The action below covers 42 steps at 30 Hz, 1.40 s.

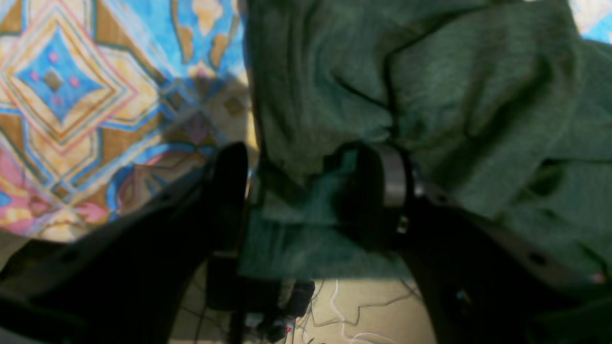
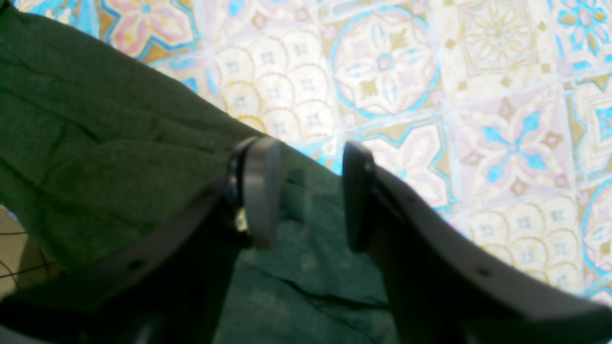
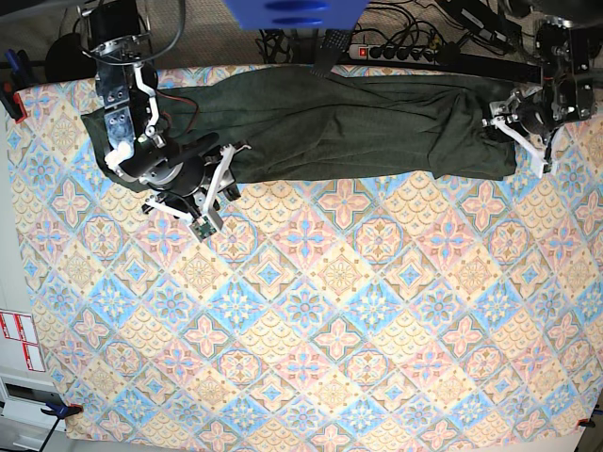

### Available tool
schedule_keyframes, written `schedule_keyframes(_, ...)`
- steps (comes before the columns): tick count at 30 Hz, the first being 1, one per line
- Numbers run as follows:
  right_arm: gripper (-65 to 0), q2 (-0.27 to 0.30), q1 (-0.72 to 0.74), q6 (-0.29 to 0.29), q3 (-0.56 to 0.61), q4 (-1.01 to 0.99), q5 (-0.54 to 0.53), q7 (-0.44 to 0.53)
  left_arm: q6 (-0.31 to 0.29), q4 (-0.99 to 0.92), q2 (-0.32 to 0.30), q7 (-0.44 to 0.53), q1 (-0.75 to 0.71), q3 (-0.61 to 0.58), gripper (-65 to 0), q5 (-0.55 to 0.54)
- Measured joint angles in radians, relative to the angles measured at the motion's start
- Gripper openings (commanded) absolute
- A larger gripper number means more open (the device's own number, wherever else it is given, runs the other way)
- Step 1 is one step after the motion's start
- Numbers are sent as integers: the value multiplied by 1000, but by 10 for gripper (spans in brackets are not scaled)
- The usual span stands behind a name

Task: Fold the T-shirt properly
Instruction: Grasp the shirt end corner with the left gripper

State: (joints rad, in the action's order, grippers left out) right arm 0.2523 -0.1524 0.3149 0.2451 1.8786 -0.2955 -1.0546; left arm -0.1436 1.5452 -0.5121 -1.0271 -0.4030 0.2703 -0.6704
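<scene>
Left gripper (image 1: 306, 157), jaws parted, is nearer the T-shirt (image 3: 377, 137) — left end below; its length runs toward the right gripper (image 2: 308, 150) — also open.

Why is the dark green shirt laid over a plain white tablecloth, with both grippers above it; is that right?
Not quite: the tablecloth isn't plain white but covered in colourful tile patterns, as the base view shows. The dark green shirt does lie over it.
</scene>
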Motion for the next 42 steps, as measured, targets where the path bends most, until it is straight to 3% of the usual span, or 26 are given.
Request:
schedule_keyframes(7, -429, 2, -2, -1, -3, 0, 0, -1, -5, -92, -17, 78, 35, -98, -281, -10)
schedule_keyframes(17, -429, 2, 0, -1, -3, 0, 0, -1, 10, -85, -21, 101, 41, -210, -291, -15)
schedule_keyframes(23, -429, 2, 0, -1, -4, 0, 0, -1, 26, -87, -31, 117, 41, -225, -457, -98)
schedule_keyframes(28, -429, 2, 0, -1, -4, 0, 0, -2, -37, -89, -25, 111, 40, -228, -446, -117)
schedule_keyframes(36, -429, 2, 0, -1, -4, 0, 0, -1, -38, -89, -26, 111, 40, -227, -438, -120)
schedule_keyframes(42, -429, 2, 0, -1, -4, 0, 0, -1, -41, -91, -92, 111, 40, -227, -436, -131)
